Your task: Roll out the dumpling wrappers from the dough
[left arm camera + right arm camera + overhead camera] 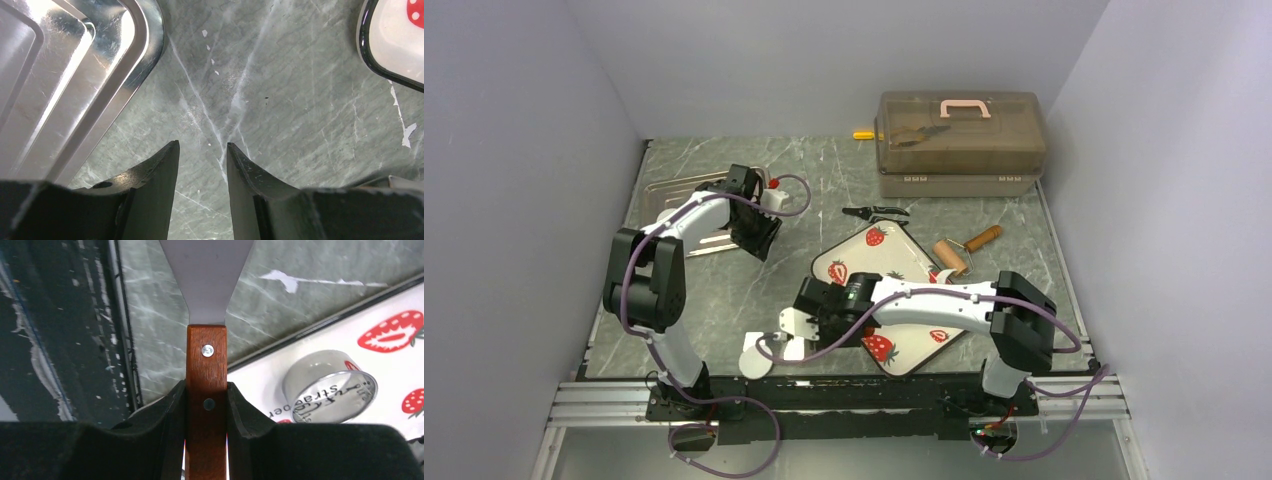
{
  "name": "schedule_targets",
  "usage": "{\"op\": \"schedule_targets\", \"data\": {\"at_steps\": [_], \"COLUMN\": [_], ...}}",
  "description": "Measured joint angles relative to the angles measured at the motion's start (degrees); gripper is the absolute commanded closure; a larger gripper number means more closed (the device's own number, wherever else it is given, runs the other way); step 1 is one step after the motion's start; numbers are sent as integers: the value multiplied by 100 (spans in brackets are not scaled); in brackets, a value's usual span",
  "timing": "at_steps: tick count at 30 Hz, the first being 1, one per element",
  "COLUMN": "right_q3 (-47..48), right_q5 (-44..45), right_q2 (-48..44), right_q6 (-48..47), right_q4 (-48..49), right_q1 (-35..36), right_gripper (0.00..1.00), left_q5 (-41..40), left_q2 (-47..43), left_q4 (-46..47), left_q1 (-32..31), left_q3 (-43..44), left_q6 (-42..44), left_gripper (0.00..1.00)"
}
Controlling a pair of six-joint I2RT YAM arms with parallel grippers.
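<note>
Top: white wrapper lies near the tabletop's 6 o'clock edge, off the plate's 8 o'clock corner; right pincer reaches beside it. Left wrist: left pincer apart, empty over bare tabletop, likely standing clear. Right wrist: right pincer clamped on spatula handle, blade toward 12, probably to lift the wrapper.

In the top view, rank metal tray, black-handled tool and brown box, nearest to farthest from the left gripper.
1. metal tray, just left of the left gripper
2. black-handled tool, table centre
3. brown box, far right at the back
</note>
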Motion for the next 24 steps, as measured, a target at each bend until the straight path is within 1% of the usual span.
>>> {"op": "schedule_targets", "data": {"at_steps": [6,10,19,24], "right_q3": [0,0,0,-188], "right_q5": [-151,-278,-426,-568], "right_q2": [0,0,0,-125], "right_q6": [166,192,295,616], "right_q4": [11,17,50,409], "right_q1": [382,457,404,24], "right_gripper": [100,100,100,100], "left_q5": [0,2,2,48], "left_q2": [0,0,0,-11], "left_q4": [0,2,9,0], "left_q1": [42,74,114,219], "left_q3": [0,0,-24,-24], "left_q6": [0,2,4,9], "left_gripper": [55,55,54,53]}}
